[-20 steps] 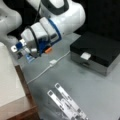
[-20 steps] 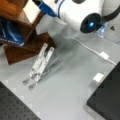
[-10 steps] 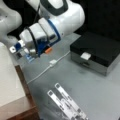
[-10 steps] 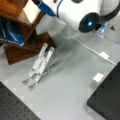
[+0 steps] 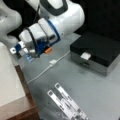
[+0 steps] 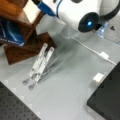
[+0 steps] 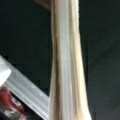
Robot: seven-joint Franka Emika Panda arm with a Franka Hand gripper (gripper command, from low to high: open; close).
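Not much has moved vs the earlier frames: arm [image 5: 57, 22] looks parked in the same pose, maybe a hair of drift, and the stuff on the tabletop [image 5: 95, 90] hasn't budged.

Gripper [image 5: 23, 51] sits at a front view's left, just above the edge of the wooden shelf [image 5: 15, 90], angled down toward it. Can't tell if the jaws are spread or pinching anything, imo too hidden by the hand body. Wrist view is mostly filled w/ a pale vertical strip [image 7: 66, 62], prob a board edge or book edge right up close, so the jaws seem to be right at or beside it; can't say if they're touching.

In a front view the shelf [image 6: 17, 27] holds a blue book [image 6: 10, 33] leaning inside, which is likely why the arm comes in tilted from the side.

Rest: folding metal stand [image 5: 66, 103] lies flat on the tabletop near the shelf, well apart from the gripper. White cable [image 5: 52, 62] runs across w/ a small plug. Black box [image 5: 96, 51] sits at the right.
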